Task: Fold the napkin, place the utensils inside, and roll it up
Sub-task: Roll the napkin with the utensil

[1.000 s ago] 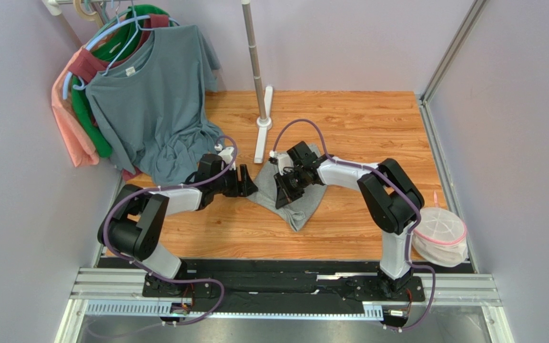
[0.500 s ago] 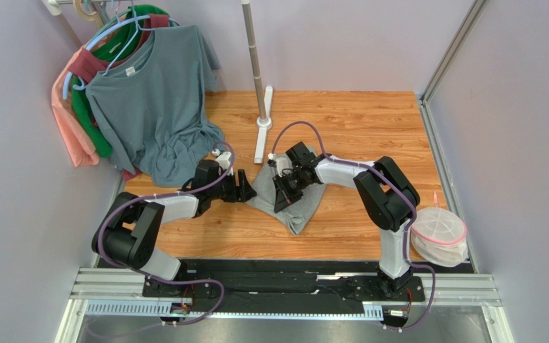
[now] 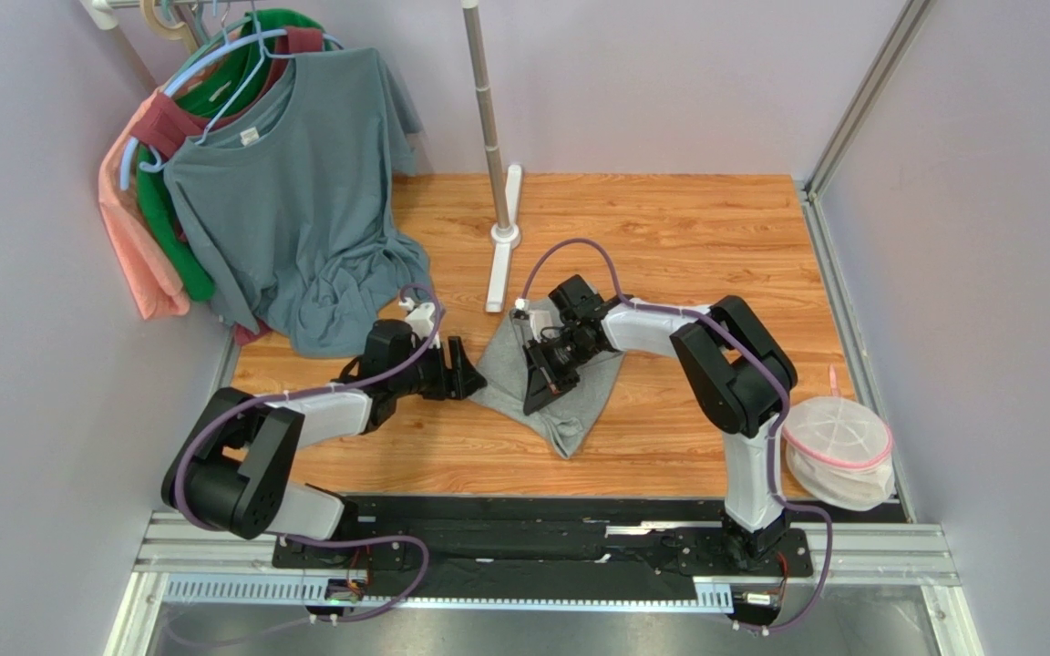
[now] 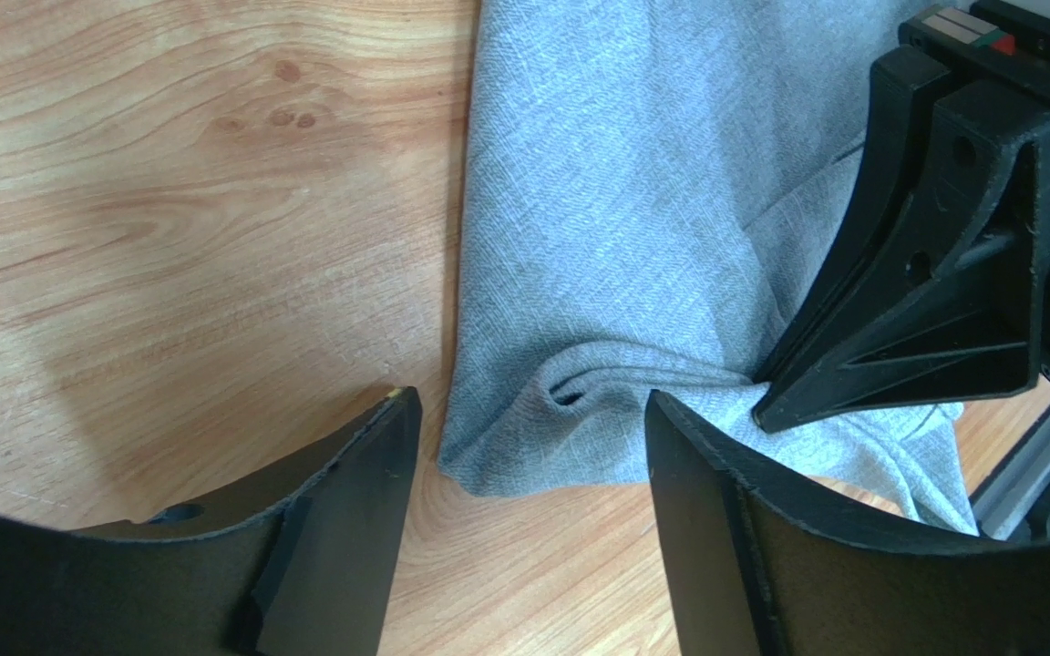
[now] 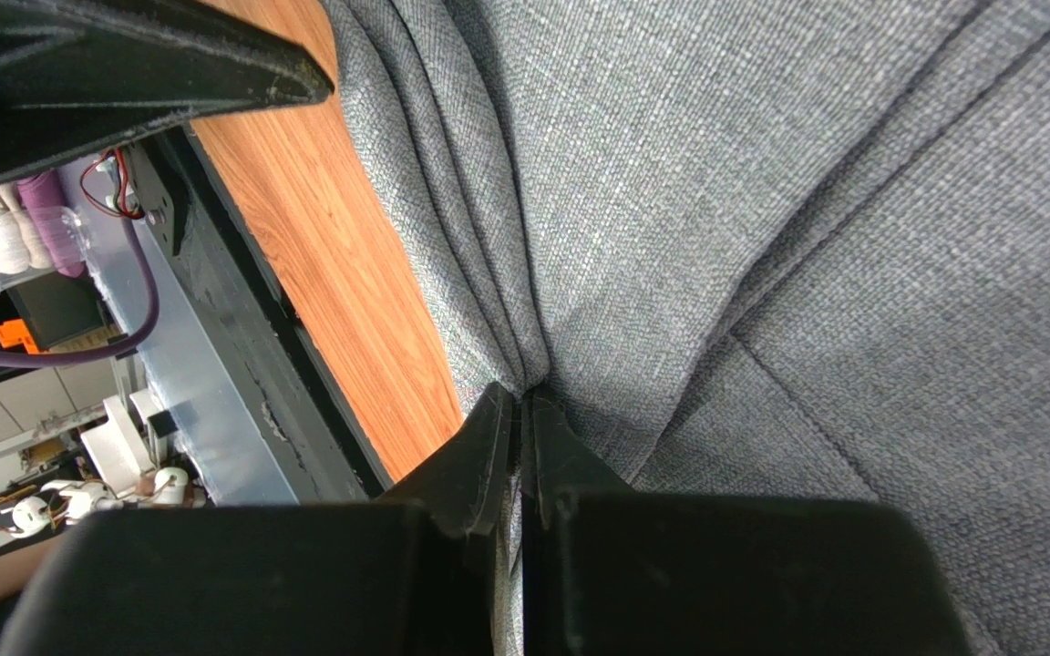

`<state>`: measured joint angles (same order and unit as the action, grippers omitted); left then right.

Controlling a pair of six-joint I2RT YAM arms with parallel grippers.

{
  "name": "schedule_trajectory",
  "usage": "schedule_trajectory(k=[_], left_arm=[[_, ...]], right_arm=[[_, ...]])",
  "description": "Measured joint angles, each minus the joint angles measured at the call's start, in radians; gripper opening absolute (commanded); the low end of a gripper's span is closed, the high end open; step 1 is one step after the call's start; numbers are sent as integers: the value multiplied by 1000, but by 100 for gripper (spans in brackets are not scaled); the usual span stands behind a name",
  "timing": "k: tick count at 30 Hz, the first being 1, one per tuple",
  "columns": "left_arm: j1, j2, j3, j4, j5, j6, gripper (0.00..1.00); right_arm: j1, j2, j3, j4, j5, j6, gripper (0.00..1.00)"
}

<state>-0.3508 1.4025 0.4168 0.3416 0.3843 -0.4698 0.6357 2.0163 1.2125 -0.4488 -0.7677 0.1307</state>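
Observation:
The grey napkin (image 3: pixel 565 390) lies rumpled on the wooden table (image 3: pixel 681 246), partly folded over itself. My right gripper (image 3: pixel 539 392) is shut on a pinched fold of the napkin (image 5: pixel 763 205), and cloth shows between its closed jaws (image 5: pixel 524 399). My left gripper (image 3: pixel 470 372) stands open just left of the cloth. In the left wrist view its fingertips (image 4: pixel 531 403) straddle the napkin's near corner (image 4: pixel 503 458) without touching it, and the right gripper (image 4: pixel 928 301) presses into the cloth beyond. The utensils are out of view.
Several T-shirts on hangers (image 3: pixel 291 205) hang at the back left and drape onto the table. A rack pole with a white base (image 3: pixel 505 239) stands behind the napkin. A pink-rimmed mesh basket (image 3: pixel 841 444) sits at the right edge. Purple walls enclose the table.
Both grippers have shifted a little toward the near edge. The right one has dragged its pinched fold of napkin along. The left one stayed open beside the cloth.

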Motion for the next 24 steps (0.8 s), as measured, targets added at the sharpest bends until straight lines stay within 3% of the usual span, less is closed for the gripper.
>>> schedule_trajectory(k=[4,16,18,19,20,24], left_arm=[[0,11,2,6,-5,-3,61],[-2,128,66,22,33,-5,24],[-3,146,76,24,40,-10,17],[-4,156,82,24,45,-14,7],[-5,164,88,25,50,-18,2],[-11,191,116,16,64,-27,0]], right_arm=[[0,2,0,-6,-4,0,0],[0,6,8,-20,-9,2,2],[0,6,10,-24,-8,2,8],[0,6,12,-27,-5,2,12],[0,4,13,-32,0,2,15],[4,-21,14,-71,57,0,41]])
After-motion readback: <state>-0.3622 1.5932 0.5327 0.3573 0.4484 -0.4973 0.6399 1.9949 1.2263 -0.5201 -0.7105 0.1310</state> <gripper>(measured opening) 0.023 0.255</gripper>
